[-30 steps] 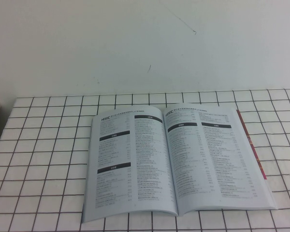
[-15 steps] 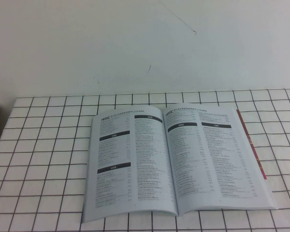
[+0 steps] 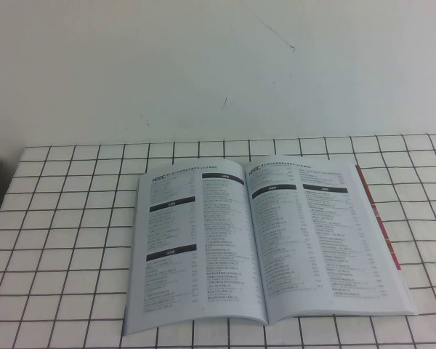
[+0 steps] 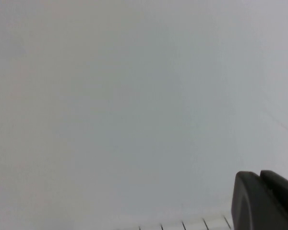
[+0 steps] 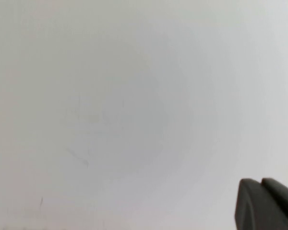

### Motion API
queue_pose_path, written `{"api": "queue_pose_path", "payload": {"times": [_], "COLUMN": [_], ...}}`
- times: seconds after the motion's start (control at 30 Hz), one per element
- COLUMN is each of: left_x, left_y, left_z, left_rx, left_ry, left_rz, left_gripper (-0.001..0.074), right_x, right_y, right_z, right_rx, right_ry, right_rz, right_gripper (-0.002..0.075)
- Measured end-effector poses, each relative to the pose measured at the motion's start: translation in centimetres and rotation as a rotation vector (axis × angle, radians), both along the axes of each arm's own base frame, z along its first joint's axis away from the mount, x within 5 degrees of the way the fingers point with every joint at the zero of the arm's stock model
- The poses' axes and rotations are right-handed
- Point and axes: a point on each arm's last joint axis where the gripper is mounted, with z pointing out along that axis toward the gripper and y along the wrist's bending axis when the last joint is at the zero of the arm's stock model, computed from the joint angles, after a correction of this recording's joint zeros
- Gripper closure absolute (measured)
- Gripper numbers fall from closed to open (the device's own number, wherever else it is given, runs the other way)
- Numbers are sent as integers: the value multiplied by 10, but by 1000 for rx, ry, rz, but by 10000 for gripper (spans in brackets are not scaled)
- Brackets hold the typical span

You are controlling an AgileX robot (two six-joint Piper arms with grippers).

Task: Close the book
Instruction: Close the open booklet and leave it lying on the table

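Note:
An open book [image 3: 261, 243] lies flat on the white gridded table [image 3: 65, 218], with printed text on both pages and its spine [image 3: 253, 240] running toward me. A red cover edge [image 3: 378, 219] shows along its right side. Neither arm appears in the high view. In the left wrist view my left gripper [image 4: 259, 176] appears as two dark fingertips pressed together, shut on nothing and facing the white wall. My right gripper [image 5: 261, 183] looks the same in the right wrist view, shut and empty, also facing the wall. The book is in neither wrist view.
A plain white wall [image 3: 218, 65] rises behind the table's far edge. A strip of the gridded table [image 4: 182, 225] shows in the left wrist view. The book's near edge reaches almost to the front of the high view.

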Motion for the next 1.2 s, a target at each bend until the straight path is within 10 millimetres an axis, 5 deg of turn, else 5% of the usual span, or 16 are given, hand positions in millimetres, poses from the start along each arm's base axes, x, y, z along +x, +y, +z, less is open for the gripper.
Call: {"api": "queue_pose_path", "payload": {"times": [0.2, 0.33, 0.6, 0.87, 1.2], "left_x": [58, 92, 147, 200, 226], "left_y": [-12, -20, -32, -44, -49], "left_z": [-12, -35, -63, -93, -144], "left_rx": [-40, -94, -116, -163, -176], "left_ry": [327, 506, 733, 878, 1046], "left_rz": [-53, -73, -103, -97, -75], "left_gripper": [739, 739, 739, 739, 739], "right_x": [71, 114, 196, 237, 249], "right_y": [10, 25, 53, 95, 113], "right_z": [5, -4, -62, -149, -234], "right_rx": [-95, -147, -135, -213, -236], "right_ry": [443, 558, 666, 875, 1109], "right_rz": [116, 292, 535, 611, 626], "right_gripper": [729, 729, 729, 729, 729]}}
